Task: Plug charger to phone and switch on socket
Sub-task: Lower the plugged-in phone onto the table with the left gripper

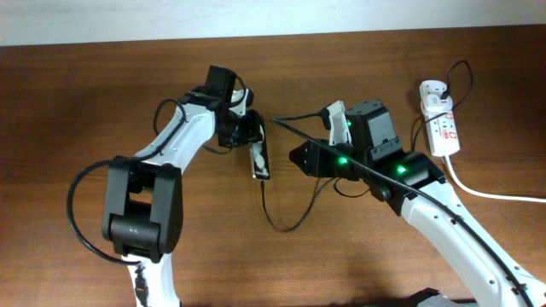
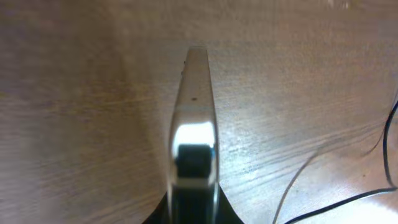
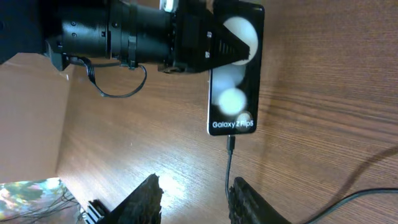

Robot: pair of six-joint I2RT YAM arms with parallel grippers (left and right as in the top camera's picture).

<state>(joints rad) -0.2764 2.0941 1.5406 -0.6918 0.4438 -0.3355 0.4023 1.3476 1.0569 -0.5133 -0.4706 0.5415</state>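
We think the first half of the job is done. In the right wrist view the small black phone (image 3: 236, 81) with the shiny face shows two white round spots and small white letters at one end. At that same end the little plug tip of the charger (image 3: 227, 168), a long thin black cable, sits in the phone's port. It looks pushed in, though we cannot tell if it is all the way.

The left end effector (image 3: 224, 45) is closed on the phone near the end away from the plug and holds it up on its thin side. From above we see only a narrow strip of it. It is low over the brown wooden bench (image 1: 85, 85), near the middle, but we cannot tell if it touches the wood.

The right end effector (image 3: 196, 202) is partly open and holds nothing. It hangs above and beside the plugged end, and the cable runs past one finger.

What is left is the switch. The socket (image 1: 444, 132), a long white plastic strip with red marks, lies at the far right of the bench, close beside the right arm. No fingers are near it, so we guess the switch is not pressed yet — it is too small for us to tell. The right arm is the closer one.
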